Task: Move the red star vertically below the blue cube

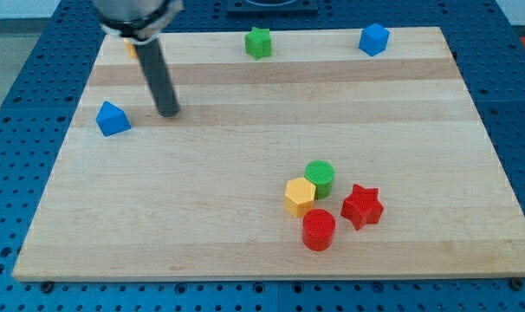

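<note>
The red star (pixel 362 206) lies near the view's bottom, right of centre, in a cluster with a red cylinder (pixel 318 230), a yellow hexagonal block (pixel 300 196) and a green cylinder (pixel 320 177). The blue cube (pixel 374 39) sits at the view's top right, almost straight above the star and far from it. My tip (pixel 169 113) rests on the board at the upper left, far from the star, just right of a blue triangular block (pixel 113 118).
A green star (pixel 258 42) lies at the top edge near the centre. A small orange block (pixel 132 48) shows partly behind the rod at the top left. The wooden board (pixel 245 139) sits on a blue perforated table.
</note>
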